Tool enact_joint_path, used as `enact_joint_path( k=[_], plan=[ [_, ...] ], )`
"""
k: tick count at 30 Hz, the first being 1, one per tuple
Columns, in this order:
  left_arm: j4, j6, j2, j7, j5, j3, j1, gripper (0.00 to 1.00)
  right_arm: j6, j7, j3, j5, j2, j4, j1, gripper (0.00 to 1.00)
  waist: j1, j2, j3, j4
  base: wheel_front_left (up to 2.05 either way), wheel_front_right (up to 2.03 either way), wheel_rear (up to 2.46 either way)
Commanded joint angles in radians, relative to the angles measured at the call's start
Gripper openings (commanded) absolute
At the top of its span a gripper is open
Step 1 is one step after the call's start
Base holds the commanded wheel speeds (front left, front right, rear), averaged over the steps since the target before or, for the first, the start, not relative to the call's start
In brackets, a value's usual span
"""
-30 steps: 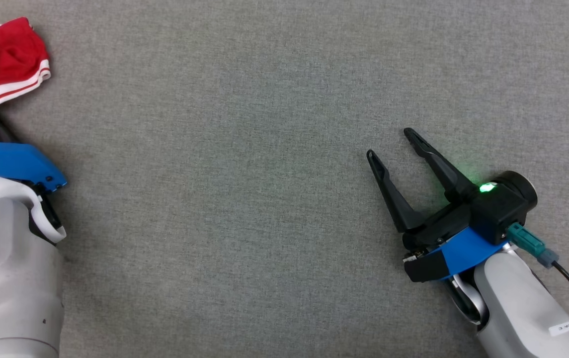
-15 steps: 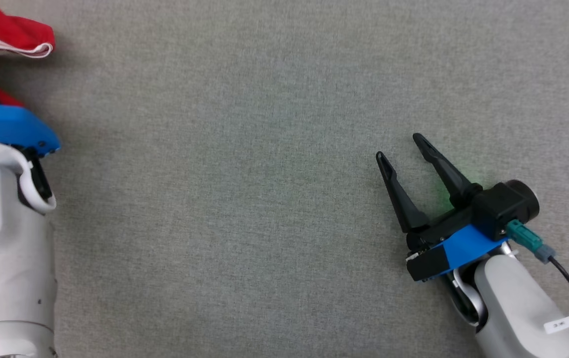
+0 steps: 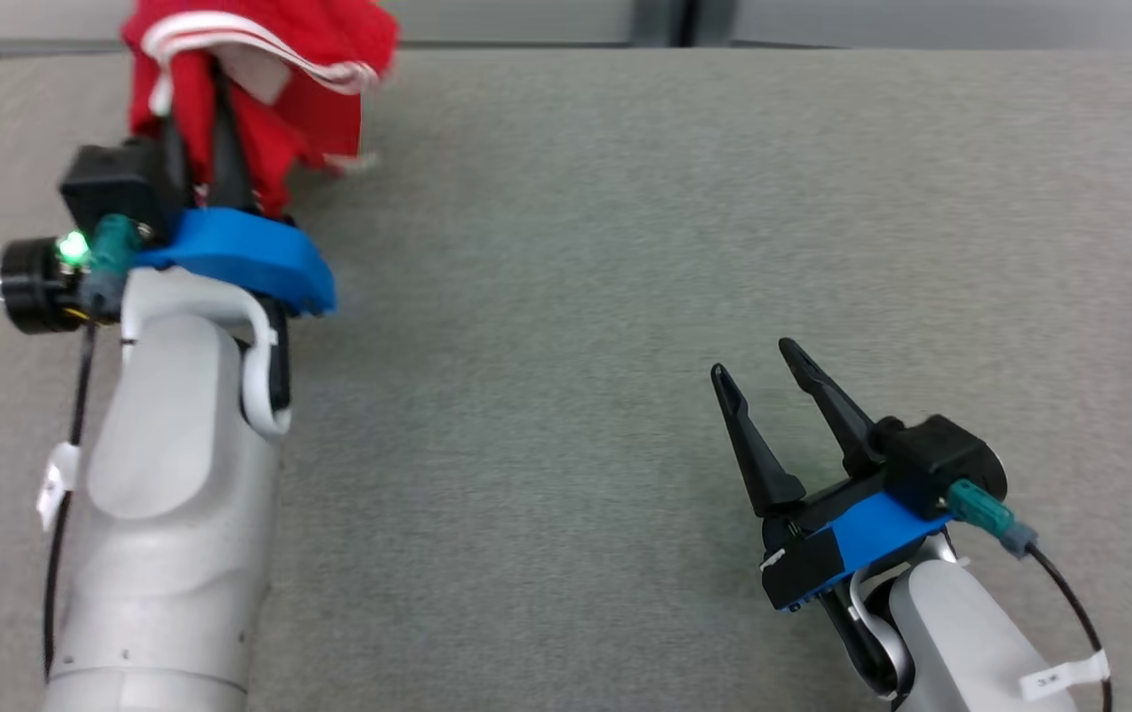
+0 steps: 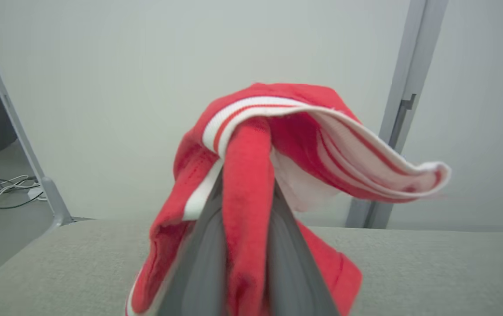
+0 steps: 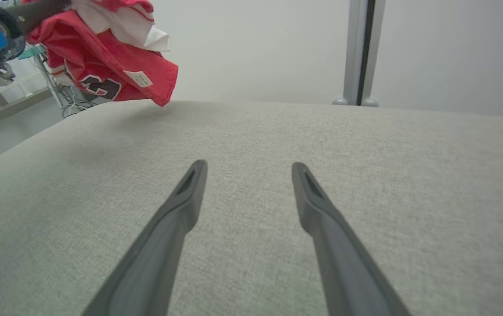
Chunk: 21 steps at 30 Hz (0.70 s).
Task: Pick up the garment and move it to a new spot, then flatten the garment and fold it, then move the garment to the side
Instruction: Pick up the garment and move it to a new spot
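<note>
The left hand (image 3: pixel 198 109) was clenched on the red garment (image 3: pixel 323 59), which hung bunched around its fingers above the grey surface (image 3: pixel 546 326), while the right hand (image 3: pixel 754 358) hovered released, well apart.

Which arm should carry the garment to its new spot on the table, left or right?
Left. The left claw is already shut on the red garment, holding it up above the grey table. The right claw is open and empty, well apart from it, low over the table.
</note>
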Motion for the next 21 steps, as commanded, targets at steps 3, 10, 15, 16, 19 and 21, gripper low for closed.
enact_joint_path(
  k=[3, 10, 15, 16, 19, 21],
  plan=[
    [-0.01, -0.022, -0.013, -0.005, -0.011, -0.051, 0.047, 0.0, 0.0, 0.0, -0.011, 0.011, 0.019, 0.014, 0.028, 1.0, 0.0001, -0.0002, -0.074, -0.114, 0.0, 0.0, 0.0],
    [-0.007, -0.041, -0.02, -0.005, -0.126, -0.224, 0.141, 0.0, 0.0, 0.0, -0.017, 0.014, 0.037, 0.037, 0.047, 1.0, 0.0001, -0.0002, -0.102, -0.254, 0.0, 0.0, 0.0],
    [-0.024, -0.007, -0.018, -0.005, -0.232, -0.363, 0.215, 0.0, 0.0, 0.0, -0.025, 0.017, 0.042, 0.046, 0.061, 1.0, 0.0001, -0.0002, -0.114, -0.337, 0.0, 0.0, 0.0],
    [-0.031, 0.004, -0.018, -0.005, -0.253, -0.383, 0.227, 0.0, 0.0, 0.0, -0.027, 0.017, 0.043, 0.049, 0.064, 1.0, 0.0001, -0.0002, -0.116, -0.35, 0.0, 0.0, 0.0],
    [-0.049, 0.035, -0.019, -0.005, -0.316, -0.449, 0.255, 0.0, 0.0, 0.0, -0.03, 0.015, 0.044, 0.051, 0.07, 1.0, 0.0001, -0.0002, -0.118, -0.376, 0.0, 0.0, 0.0],
    [-0.065, 0.053, -0.019, -0.005, -0.348, -0.493, 0.275, 0.0, 0.0, 0.0, -0.033, 0.013, 0.045, 0.051, 0.077, 1.0, 0.0001, -0.0002, -0.12, -0.382, 0.0, 0.0, 0.0]
  ],
)
